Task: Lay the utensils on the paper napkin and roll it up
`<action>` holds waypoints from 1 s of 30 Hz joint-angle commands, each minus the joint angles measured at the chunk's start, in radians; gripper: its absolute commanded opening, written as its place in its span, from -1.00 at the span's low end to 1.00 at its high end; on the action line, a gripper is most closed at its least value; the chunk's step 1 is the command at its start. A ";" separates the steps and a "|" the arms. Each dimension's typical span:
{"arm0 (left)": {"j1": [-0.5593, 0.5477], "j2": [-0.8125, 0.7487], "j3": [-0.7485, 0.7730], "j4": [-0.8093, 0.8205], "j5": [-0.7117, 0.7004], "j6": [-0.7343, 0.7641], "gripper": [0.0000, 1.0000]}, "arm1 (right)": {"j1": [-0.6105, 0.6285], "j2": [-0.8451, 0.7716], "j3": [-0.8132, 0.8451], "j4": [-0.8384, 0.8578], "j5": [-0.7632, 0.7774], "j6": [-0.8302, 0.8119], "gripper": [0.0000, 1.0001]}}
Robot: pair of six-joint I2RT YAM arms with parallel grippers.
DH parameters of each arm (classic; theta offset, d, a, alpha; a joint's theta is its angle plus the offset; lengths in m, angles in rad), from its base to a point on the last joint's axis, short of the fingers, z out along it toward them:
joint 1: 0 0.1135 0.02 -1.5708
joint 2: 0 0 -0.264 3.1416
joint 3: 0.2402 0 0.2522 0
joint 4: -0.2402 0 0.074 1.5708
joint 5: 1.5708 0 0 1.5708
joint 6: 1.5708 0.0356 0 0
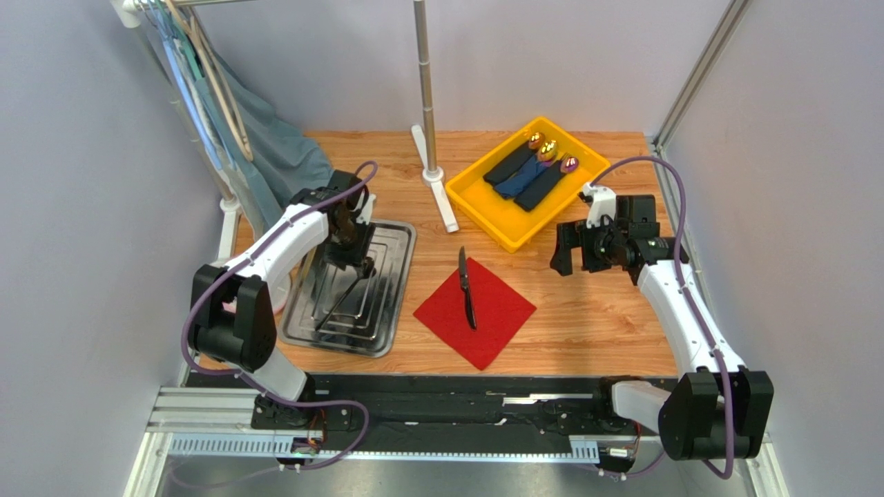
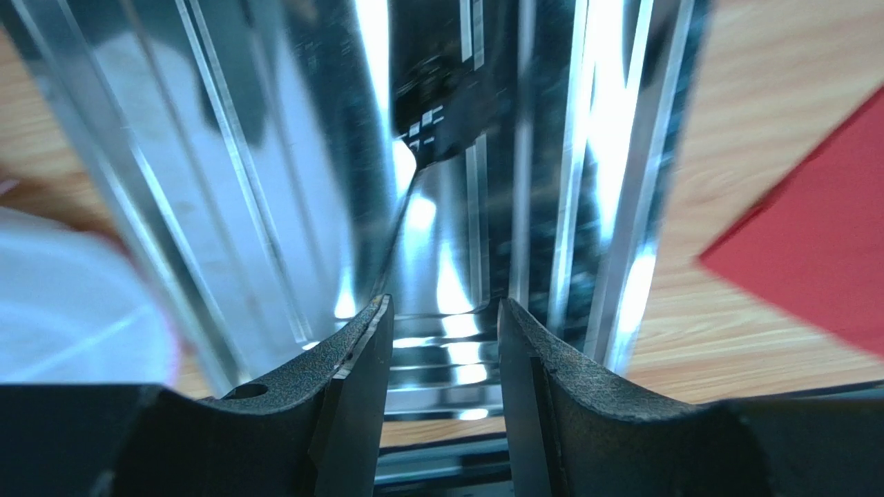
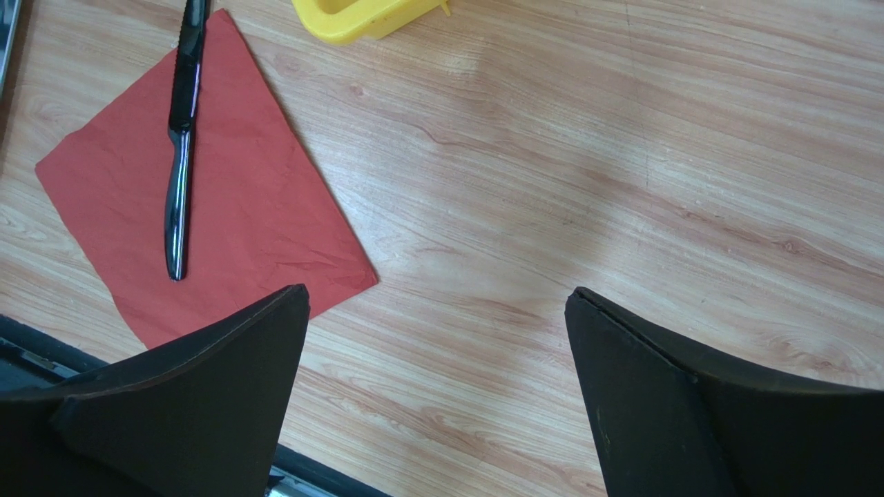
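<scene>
The red paper napkin (image 1: pixel 488 316) lies on the wooden table, with one black knife (image 1: pixel 467 288) on it; both also show in the right wrist view, the napkin (image 3: pixel 259 217) and the knife (image 3: pixel 182 145). Dark utensils (image 1: pixel 342 295) lie in the steel tray (image 1: pixel 389 311) at the left. My left gripper (image 1: pixel 353 252) is low over the tray with its jaws a little apart (image 2: pixel 441 302). A dark utensil (image 2: pixel 446 93) runs from its head down to my left fingertip, and the gap between the jaws shows only tray (image 2: pixel 259 207). My right gripper (image 1: pixel 581 249) is wide open and empty (image 3: pixel 436 293) over bare wood right of the napkin.
A yellow bin (image 1: pixel 477 207) at the back right holds dark rolled napkins (image 1: pixel 529 171) with shiny utensil heads. A white stand with a metal pole (image 1: pixel 425 83) is behind the napkin. Clothes (image 1: pixel 249 135) hang at the back left. The napkin's corner shows in the left wrist view (image 2: pixel 820 249).
</scene>
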 commanded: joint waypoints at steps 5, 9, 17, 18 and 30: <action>0.030 0.036 -0.042 0.017 -0.080 0.310 0.00 | 0.000 0.016 0.035 0.056 -0.021 0.030 1.00; 0.045 0.116 -0.053 0.057 -0.071 0.325 0.00 | 0.000 0.019 0.041 0.043 -0.010 0.019 1.00; 0.047 0.208 -0.048 0.092 -0.042 0.317 -0.02 | 0.000 0.026 0.039 0.036 0.013 0.001 1.00; 0.047 0.222 -0.050 0.098 -0.046 0.310 -0.02 | 0.000 0.029 0.039 0.034 0.011 0.002 1.00; 0.045 0.267 -0.050 0.103 -0.014 0.273 -0.62 | 0.002 0.039 0.047 0.039 0.021 -0.001 1.00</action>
